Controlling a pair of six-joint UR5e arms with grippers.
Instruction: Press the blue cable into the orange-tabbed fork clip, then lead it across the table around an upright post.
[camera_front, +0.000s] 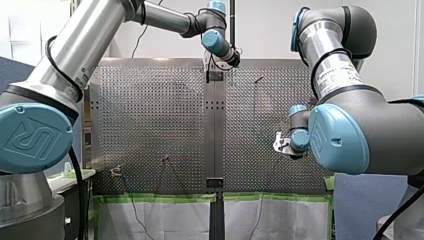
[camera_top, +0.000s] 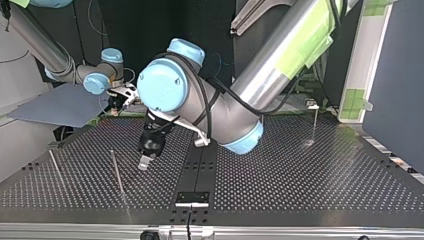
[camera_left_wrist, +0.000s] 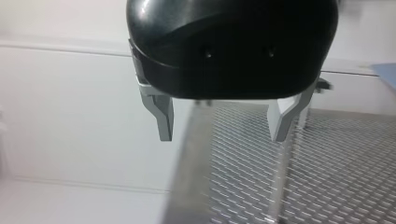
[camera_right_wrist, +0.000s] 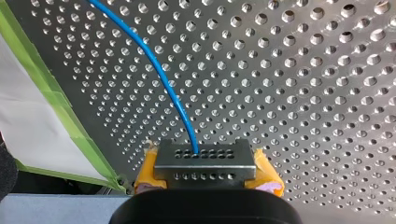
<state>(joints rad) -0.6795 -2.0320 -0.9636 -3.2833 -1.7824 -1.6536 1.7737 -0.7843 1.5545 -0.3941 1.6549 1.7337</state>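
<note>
In the right wrist view the blue cable (camera_right_wrist: 159, 70) runs over the perforated table (camera_right_wrist: 303, 93) and ends between the yellow pads (camera_right_wrist: 266, 175) of my right gripper (camera_right_wrist: 205, 161), which is shut on it. That gripper hovers near the table's edge, at the front view's right (camera_front: 281, 145) and the top view's left (camera_top: 121, 97). My left gripper is open with bare metal fingers and nothing between them. It hangs over the far middle of the table in the front view (camera_front: 220, 65), near a thin upright post (camera_top: 117, 172). A small clip (camera_front: 116, 171) stands at the front view's near left.
More upright posts rise at the top view's left (camera_top: 56, 167) and far right (camera_top: 315, 122). A black strip (camera_top: 192, 197) divides the table down its middle. Green tape (camera_right_wrist: 60, 107) lines the table edge beside my right gripper.
</note>
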